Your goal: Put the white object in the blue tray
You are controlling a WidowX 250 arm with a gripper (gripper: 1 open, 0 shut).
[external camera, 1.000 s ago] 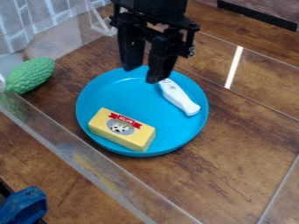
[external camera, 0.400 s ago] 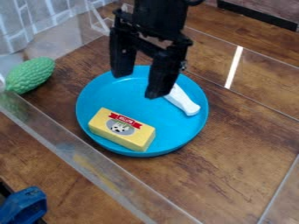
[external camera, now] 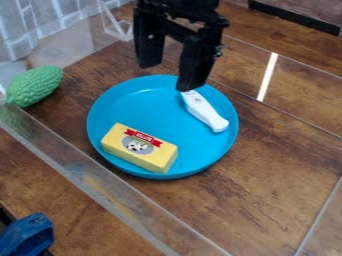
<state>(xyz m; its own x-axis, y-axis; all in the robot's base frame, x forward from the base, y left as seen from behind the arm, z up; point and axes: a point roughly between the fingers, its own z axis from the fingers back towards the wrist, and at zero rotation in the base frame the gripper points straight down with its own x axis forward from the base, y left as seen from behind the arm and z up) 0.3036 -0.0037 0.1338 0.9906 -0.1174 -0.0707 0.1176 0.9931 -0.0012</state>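
The white object lies flat inside the blue tray, near its right rim, with nothing touching it. A yellow block with a red label rests in the tray's front part. My gripper hangs above the tray's back edge, pointing down, its two black fingers spread wide apart and empty. The right finger's tip is just above the white object's far end.
A green bumpy toy lies on the wooden table at the left. A clear plastic sheet edge runs diagonally across the front. A blue thing sits in the bottom left corner.
The gripper's fingers are still spread apart, and the white object stays in the tray. The gripper has risen slightly.
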